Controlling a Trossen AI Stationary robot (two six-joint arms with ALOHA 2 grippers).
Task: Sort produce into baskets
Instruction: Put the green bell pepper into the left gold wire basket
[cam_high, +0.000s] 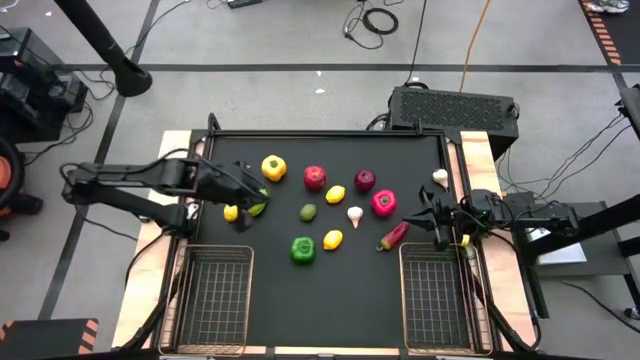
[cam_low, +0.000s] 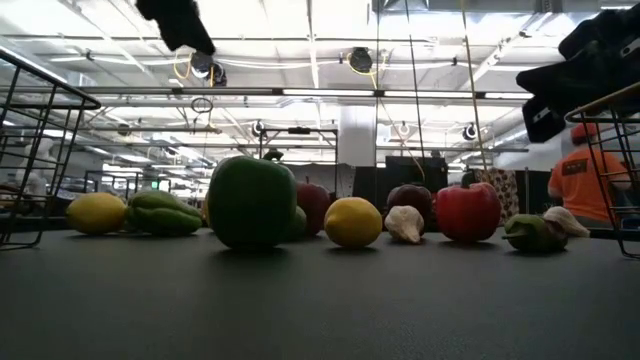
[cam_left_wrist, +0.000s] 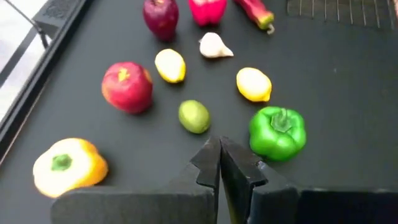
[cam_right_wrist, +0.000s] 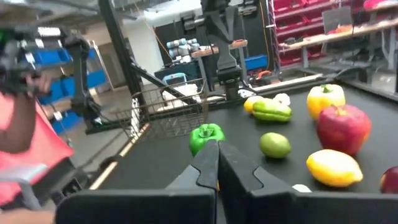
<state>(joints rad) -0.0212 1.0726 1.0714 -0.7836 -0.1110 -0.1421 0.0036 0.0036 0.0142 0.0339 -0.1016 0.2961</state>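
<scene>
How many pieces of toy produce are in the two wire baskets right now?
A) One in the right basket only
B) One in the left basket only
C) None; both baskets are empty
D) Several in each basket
C: from above, the left basket and the right basket show only bare mesh, and the produce lies on the black mat.

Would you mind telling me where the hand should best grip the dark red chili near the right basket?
Probably across the middle of the dark red chili, coming straight down. It lies flat, long and narrow, slanted on the mat, so fingers should close across its narrow width; nothing touches it.
</scene>
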